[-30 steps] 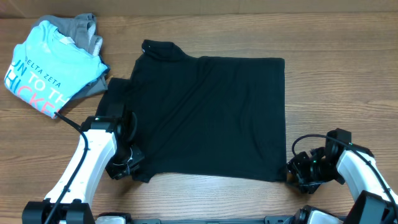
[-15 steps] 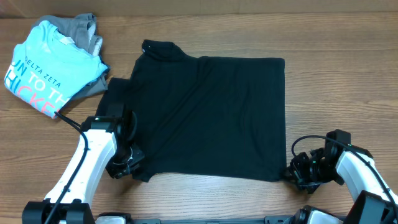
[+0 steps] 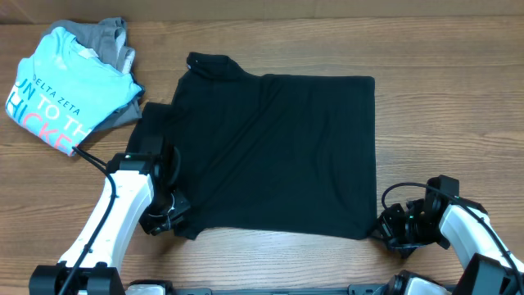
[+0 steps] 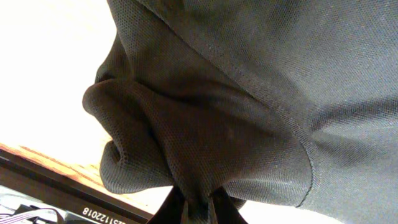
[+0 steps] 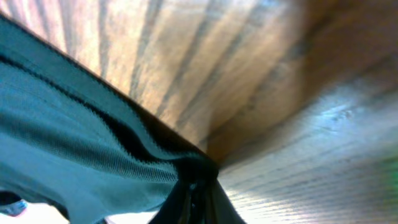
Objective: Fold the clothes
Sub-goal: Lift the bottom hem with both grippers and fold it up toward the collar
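The black T-shirt lies spread flat on the wooden table, collar at the far left. My left gripper is shut on its near left corner; in the left wrist view the bunched black fabric runs into the closed fingers. My right gripper is at the shirt's near right corner. In the right wrist view the hem ends pinched between the closed fingers, low over the table.
A light blue T-shirt with white and pink lettering lies at the far left on a grey garment. A black cable runs from the left arm. The table's front edge is just behind both grippers.
The right arm has shifted slightly toward the near edge, still at the shirt's corner. The left arm and the shirt have not visibly moved.
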Robot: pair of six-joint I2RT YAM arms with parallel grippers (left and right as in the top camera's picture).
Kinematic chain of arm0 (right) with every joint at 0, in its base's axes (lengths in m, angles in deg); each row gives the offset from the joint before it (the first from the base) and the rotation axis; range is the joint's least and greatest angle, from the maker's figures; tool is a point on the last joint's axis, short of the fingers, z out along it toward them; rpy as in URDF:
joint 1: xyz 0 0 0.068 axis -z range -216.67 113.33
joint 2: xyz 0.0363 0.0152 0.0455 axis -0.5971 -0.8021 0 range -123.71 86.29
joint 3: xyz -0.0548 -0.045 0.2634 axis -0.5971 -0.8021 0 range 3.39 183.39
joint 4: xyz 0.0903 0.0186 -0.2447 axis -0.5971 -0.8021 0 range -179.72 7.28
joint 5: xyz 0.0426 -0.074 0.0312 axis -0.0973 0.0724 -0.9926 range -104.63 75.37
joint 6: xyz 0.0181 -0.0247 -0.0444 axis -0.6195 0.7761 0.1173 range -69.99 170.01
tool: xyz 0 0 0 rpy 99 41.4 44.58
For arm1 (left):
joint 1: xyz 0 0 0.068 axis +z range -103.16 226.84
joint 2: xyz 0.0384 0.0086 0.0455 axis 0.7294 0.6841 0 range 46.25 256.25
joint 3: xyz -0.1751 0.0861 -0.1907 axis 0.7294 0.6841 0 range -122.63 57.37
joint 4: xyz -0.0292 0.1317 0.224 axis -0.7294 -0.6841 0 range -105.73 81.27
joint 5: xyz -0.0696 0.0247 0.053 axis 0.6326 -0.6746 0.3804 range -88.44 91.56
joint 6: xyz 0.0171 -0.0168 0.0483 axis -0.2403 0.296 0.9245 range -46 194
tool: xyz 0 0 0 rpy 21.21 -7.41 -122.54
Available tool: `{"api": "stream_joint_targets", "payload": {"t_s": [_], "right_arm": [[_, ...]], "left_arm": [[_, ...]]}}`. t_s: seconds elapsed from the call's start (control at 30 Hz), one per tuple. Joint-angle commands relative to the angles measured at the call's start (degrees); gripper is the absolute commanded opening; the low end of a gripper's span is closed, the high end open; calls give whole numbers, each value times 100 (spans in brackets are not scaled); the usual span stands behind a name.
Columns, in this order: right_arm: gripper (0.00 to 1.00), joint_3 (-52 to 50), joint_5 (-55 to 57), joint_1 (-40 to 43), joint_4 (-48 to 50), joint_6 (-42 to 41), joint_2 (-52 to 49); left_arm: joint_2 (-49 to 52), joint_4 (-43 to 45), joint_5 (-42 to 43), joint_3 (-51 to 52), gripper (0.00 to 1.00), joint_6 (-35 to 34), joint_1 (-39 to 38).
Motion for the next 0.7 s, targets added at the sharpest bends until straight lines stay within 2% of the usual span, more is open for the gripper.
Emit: {"api": "stream_joint_targets", "payload": {"t_s": [0.0, 0.13, 0.37, 0.53, 0.67], "right_arm": [[4, 262, 192, -28, -223, 103, 0], [4, 949, 487, -28, -898, 286, 17], [4, 1851, 544, -28, -1784, 505, 201], [4, 1919, 540, -28, -1961, 501, 511], [4, 1919, 439, -28, -1753, 498, 540]], "left_arm": [[-81, 7, -74, -98, 9, 136, -9], [-83, -63, -72, -168, 8, 197, -9], [-216, -728, -72, -538, 6, 409, -9], [-503, -850, -85, -831, 8, 568, -9], [-525, -577, -116, -955, 11, 876, -9]]}}
